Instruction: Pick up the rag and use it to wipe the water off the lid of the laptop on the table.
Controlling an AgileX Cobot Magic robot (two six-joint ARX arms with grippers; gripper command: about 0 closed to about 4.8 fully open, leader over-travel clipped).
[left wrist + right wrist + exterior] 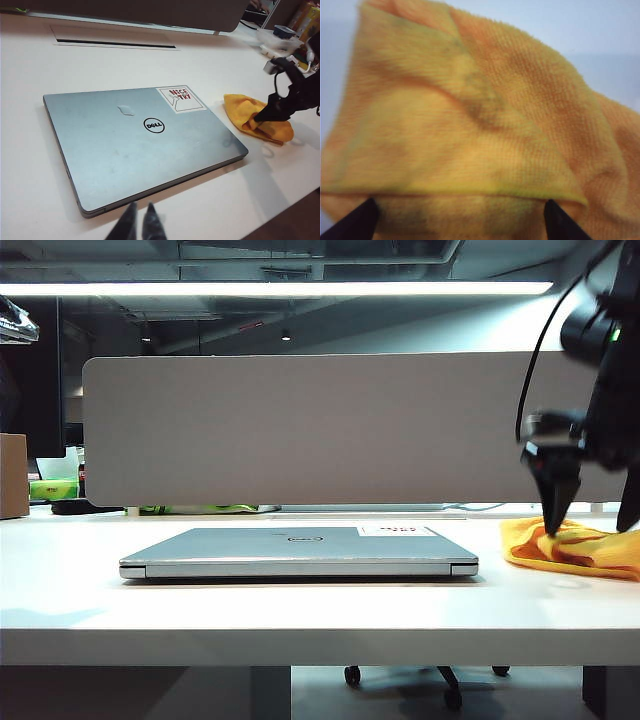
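The slim silver laptop [300,550] lies shut on the white table [300,615]. Its lid [115,150] carries a dark oval logo, a white sticker with red marks and a small patch of water [125,110]. The orange-yellow rag [590,552] lies crumpled to the right of the laptop. My right gripper [592,525] points down over the rag [470,125], open wide, and its fingertips [362,220] straddle a fold without pinching it. In the left wrist view the right gripper [272,112] touches the rag [245,112]. My left gripper [141,222] hovers over the table near the laptop's front edge, shut and empty.
A large grey divider panel [300,430] stands along the back of the table. A cardboard box [13,475] sits at the far left. A cable slot [112,42] runs in the tabletop behind the laptop. A clear plastic container [277,37] stands beyond the rag.
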